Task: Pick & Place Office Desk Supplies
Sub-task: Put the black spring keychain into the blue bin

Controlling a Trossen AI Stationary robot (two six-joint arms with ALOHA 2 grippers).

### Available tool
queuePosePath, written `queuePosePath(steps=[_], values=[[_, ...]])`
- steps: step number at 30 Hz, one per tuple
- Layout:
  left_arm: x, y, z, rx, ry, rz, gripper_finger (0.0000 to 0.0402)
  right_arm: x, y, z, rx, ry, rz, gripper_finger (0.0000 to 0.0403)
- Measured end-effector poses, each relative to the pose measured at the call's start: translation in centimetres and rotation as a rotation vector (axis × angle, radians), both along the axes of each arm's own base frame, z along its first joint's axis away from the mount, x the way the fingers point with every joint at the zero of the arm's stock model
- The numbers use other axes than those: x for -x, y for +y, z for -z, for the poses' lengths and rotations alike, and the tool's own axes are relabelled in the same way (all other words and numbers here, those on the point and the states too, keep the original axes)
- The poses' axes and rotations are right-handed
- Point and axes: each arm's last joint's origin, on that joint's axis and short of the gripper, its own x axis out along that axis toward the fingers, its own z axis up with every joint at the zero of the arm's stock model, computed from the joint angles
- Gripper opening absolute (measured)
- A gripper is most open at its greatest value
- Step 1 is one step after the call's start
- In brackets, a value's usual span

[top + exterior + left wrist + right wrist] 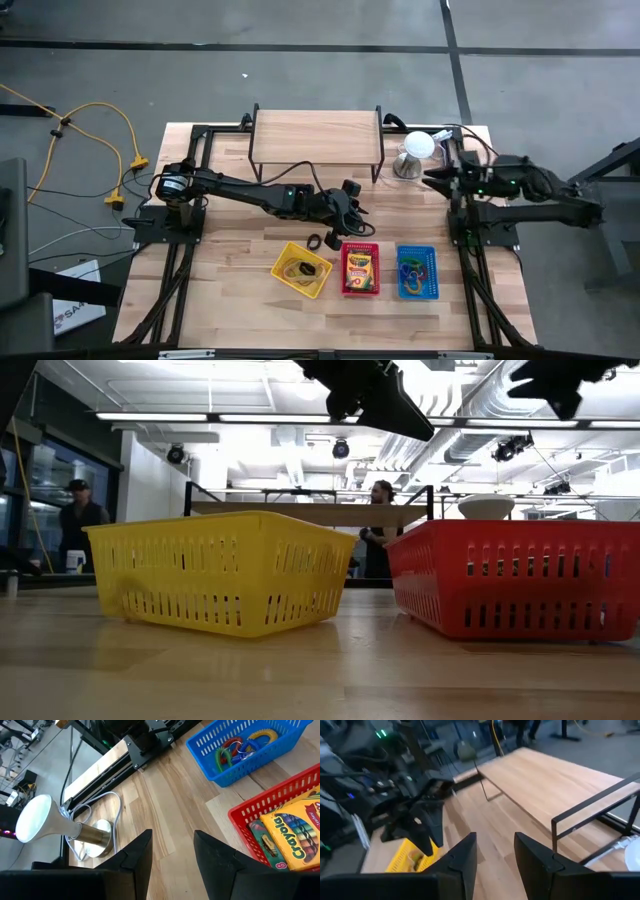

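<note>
The wooden tabletop [230, 270] carries three baskets in a row near its front edge. The yellow basket [301, 269] holds rubber bands [298, 267]. The red basket [360, 268] holds a crayon box [360, 266], its long axis running front to back. The blue basket [416, 271] holds coloured spiral bands. The left gripper [352, 212] hovers empty, jaws apart, just behind the red basket. The right gripper [437, 178] moves empty, jaws apart, near the back right corner.
</note>
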Motion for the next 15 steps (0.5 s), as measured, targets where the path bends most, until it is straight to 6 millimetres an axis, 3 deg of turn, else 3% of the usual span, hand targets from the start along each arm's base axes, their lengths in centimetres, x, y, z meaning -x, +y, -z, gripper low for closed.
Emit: queuePosePath(steps=[6,15], values=[[0.0,0.0,0.0,0.000,-0.001,0.000,0.0137,1.8,0.2,2.7,-0.004,-0.172,-0.018,0.0118],[0.0,0.0,0.0,0.000,-0.004,0.000,0.0137,1.2,0.4,6.5,0.036,-0.362,-0.123,0.0118]])
